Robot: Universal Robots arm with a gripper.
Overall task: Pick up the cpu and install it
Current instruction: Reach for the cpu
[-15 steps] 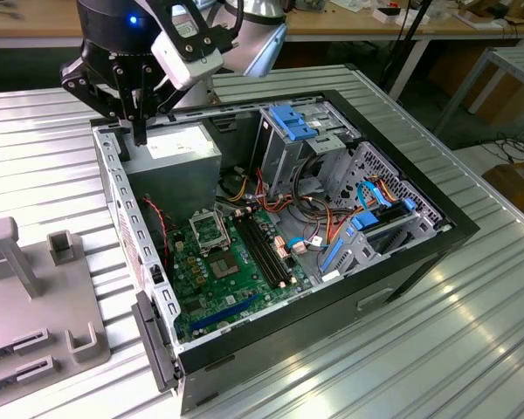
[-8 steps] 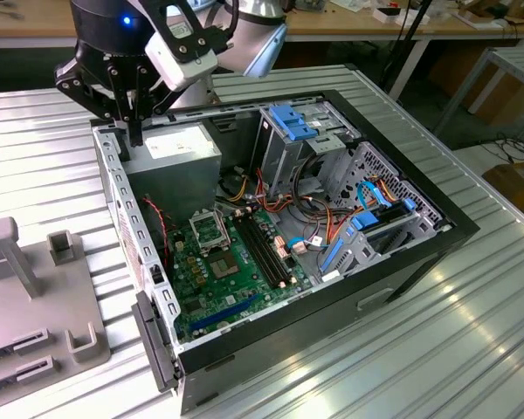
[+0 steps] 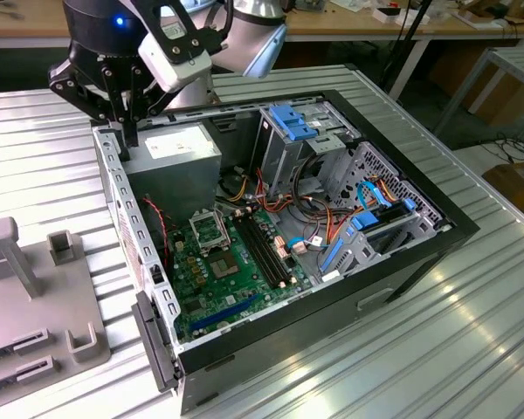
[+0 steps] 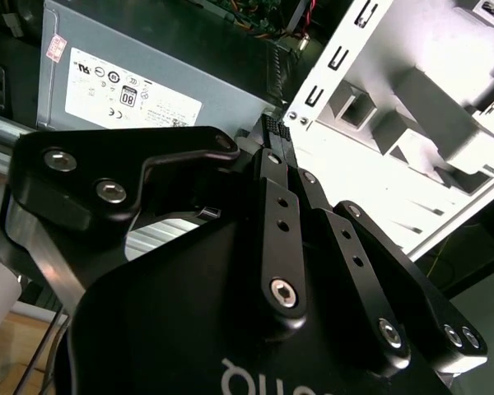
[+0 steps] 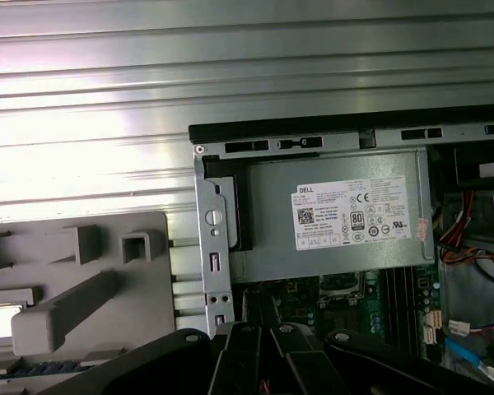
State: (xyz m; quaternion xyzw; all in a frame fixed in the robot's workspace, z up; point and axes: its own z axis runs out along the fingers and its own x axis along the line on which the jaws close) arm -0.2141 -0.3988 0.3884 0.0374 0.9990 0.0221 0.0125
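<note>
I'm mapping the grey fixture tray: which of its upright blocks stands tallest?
The wide-headed post at the tray's edge toward the exterior view's left; the U-shaped holder beside it and the nearer one stand far lower.

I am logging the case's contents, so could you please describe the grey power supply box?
The power supply box is plain grey metal with a white label on its upward face. It lies flat in a corner of the open case, beside the green motherboard. The gripper hangs close over its outer corner; contact cannot be judged.
</note>
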